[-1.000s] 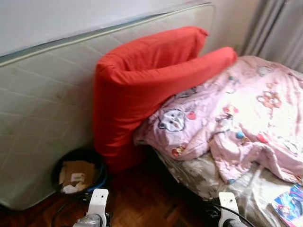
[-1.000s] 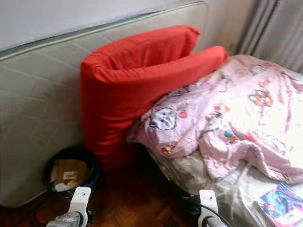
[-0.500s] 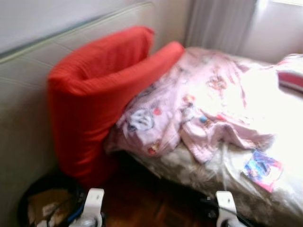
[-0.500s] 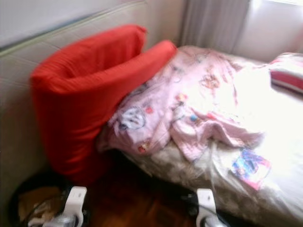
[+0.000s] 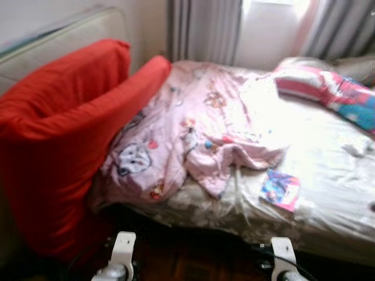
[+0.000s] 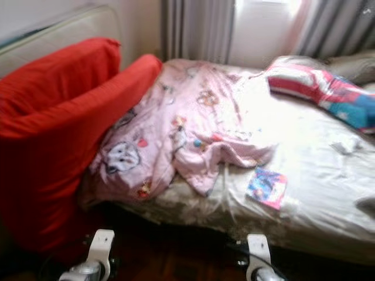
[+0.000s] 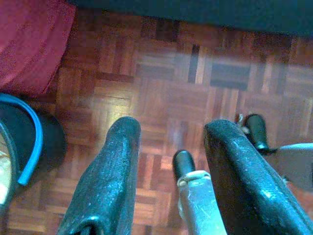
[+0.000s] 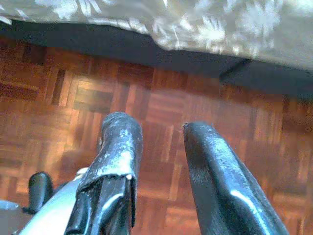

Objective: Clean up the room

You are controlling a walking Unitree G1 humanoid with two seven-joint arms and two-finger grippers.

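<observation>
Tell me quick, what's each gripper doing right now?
Left gripper: open, empty, over the floor.
Right gripper: open, empty, near the bed.

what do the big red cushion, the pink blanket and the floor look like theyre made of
Red cushion: looks like matte woven fabric over soft stuffing; it bends and creases. Pink blanket: thin printed cloth, probably cotton or a blend; it lies rumpled in soft folds with cartoon prints. Floor: reddish-brown wood parquet with a slight sheen; small blocks in a checker pattern.
</observation>
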